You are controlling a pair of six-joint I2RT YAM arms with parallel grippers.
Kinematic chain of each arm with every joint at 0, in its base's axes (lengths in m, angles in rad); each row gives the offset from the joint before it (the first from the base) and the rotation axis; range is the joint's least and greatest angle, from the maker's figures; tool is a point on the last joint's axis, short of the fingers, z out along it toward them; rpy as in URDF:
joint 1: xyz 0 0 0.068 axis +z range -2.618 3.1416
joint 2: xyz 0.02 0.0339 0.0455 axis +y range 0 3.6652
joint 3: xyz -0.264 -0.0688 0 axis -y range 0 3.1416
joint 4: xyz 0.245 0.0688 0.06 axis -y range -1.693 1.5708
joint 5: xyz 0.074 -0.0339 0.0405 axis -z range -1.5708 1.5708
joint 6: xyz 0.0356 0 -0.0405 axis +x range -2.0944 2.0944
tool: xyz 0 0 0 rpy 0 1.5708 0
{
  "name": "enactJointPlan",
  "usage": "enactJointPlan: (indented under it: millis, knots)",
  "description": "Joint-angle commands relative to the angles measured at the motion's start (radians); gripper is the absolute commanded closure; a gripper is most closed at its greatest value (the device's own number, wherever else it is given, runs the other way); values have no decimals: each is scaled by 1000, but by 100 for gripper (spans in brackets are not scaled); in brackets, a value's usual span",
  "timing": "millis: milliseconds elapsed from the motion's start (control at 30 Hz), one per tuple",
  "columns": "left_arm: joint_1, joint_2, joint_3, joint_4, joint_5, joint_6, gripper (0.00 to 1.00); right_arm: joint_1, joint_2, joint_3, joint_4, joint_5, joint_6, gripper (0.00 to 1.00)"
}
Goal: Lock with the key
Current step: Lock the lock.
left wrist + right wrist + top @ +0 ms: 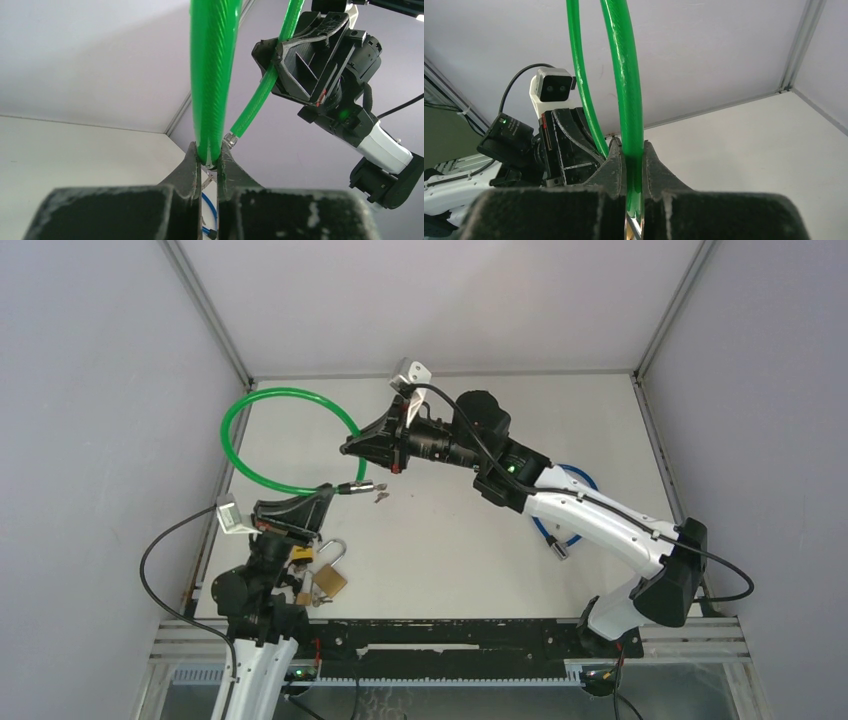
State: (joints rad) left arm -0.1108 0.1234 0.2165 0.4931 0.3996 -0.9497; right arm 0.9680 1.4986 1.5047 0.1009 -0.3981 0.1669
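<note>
A white tabletop [450, 560] lies evenly lit, with only soft shadows on it. Pale lavender-grey panels rise around it: a back wall [440, 300] beyond its far edge, and a left wall [90, 420] and a right wall [770, 390] along its sides. Slim metal posts [208, 315] stand at its far corners. A black rail [450, 632] runs along its near edge.

Green cable lock [214, 75], ends seemingly unjoined

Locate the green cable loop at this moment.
In the top view the green cable loop arcs over the far-left part of the table, gripped by the left gripper at its near end and by the right gripper on its right side.
</note>
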Motion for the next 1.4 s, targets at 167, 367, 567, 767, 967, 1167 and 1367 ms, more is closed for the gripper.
enactJointPlan:
  millis: [167,367,567,767,967,1167,1367]
  knots:
    - [16,-17,-40,-30,-4,52,100,-39,-139,33,4,-163,-50,2]
    - [25,-48,-55,-14,1,43,100,-136,-196,-113,-221,-396,-238,1]
    - [26,-53,-62,-12,2,30,100,-130,-127,-228,-225,-348,-282,2]
    - [26,-62,-66,-8,2,28,100,-133,7,-235,-95,-366,-234,25]
    - [26,-64,-67,-8,-2,28,100,-117,67,-234,-61,-376,-237,41]
    - [26,-62,-68,-8,-2,28,100,-111,88,-235,-35,-372,-244,49]
    - [26,-64,-67,-8,-3,22,100,-112,83,-235,-51,-377,-269,88]
